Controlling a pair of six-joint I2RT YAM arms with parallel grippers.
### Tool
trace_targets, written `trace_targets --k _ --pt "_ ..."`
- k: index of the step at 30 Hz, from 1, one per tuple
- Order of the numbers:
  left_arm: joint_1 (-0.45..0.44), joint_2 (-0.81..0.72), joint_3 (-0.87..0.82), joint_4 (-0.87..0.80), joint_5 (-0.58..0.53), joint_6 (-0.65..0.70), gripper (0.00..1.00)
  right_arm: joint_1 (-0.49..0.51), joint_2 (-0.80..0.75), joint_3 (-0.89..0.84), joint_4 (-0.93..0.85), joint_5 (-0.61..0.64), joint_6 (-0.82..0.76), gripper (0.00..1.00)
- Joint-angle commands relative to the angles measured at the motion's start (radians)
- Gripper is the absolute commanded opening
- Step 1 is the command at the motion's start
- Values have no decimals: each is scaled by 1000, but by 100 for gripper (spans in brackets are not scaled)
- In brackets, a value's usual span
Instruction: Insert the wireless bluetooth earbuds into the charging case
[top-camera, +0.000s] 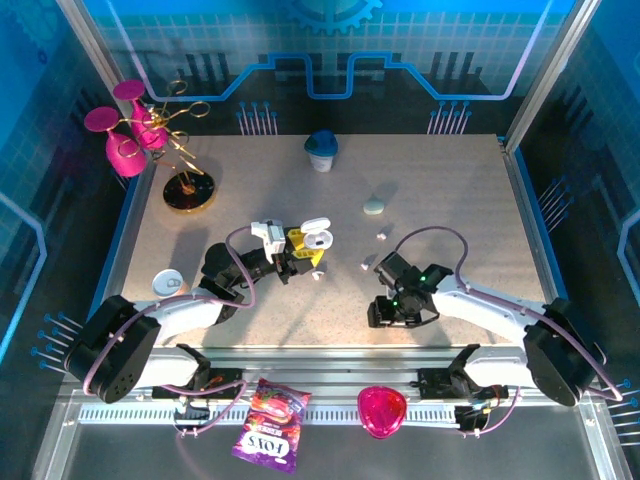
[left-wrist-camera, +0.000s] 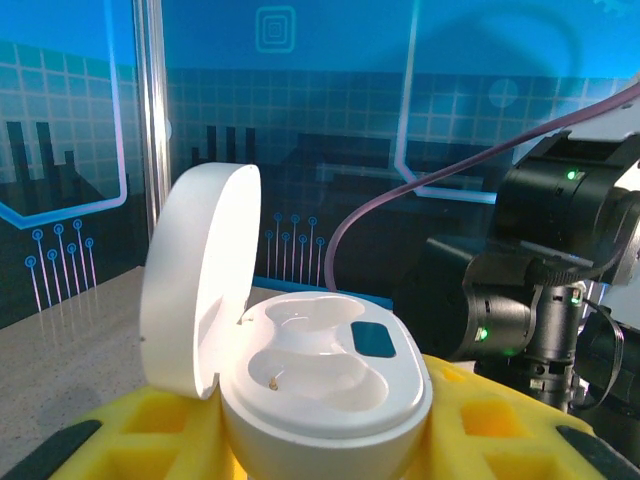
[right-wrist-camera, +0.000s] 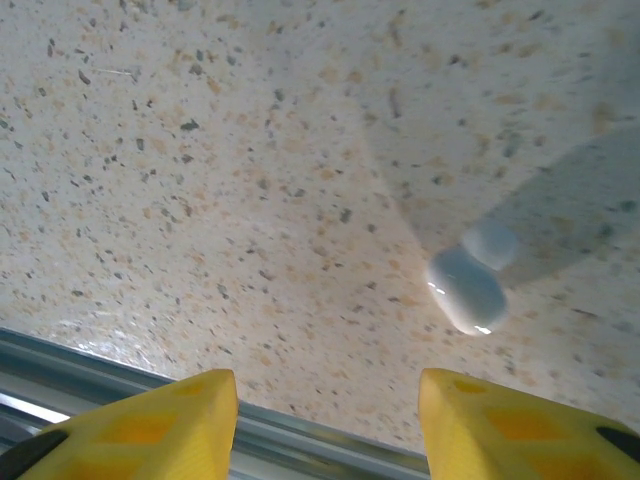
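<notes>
Earbuds on table (right-wrist-camera: 200, 150), open case (left-wrist-camera: 330, 395) in left jaws

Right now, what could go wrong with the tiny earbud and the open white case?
1. The earbud is tiny and rounded and lies off to one side of the open right gripper, so the fingers might nudge it away.
2. The charging case, pinched in the left gripper, has small sockets; a tilted earbud could miss.

Top view high over the whole table (top-camera: 450, 200); left wrist close, level; right wrist close, downward
</notes>
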Motion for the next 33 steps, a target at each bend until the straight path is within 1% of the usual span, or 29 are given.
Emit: trace_targets --k 1,7,10,14,18,23,27,31,33 --pt "7 -4 27 12 23 24 25 11 30 -26 83 -31 48 51" --pt "8 -25 23 -14 20 34 25 -10 51 -32 54 38 22 51" --pt "7 -29 23 -16 19 33 25 -32 63 -14 11 93 -11 51" --pt "7 -28 25 -17 19 32 25 -63 77 18 -26 122 -57 52" --pt "7 -24 29 -20 19 34 25 -92 86 38 -12 115 -84 52" --pt "6 -18 32 -19 17 34 25 -118 113 44 48 85 -100 52" --pt "7 -11 31 -16 19 34 25 -128 124 56 64 92 -106 52" --pt "7 -9 32 -16 19 35 25 -134 76 33 79 103 -98 51" --pt "7 -7 33 -16 19 34 25 -152 44 6 95 86 -82 50"
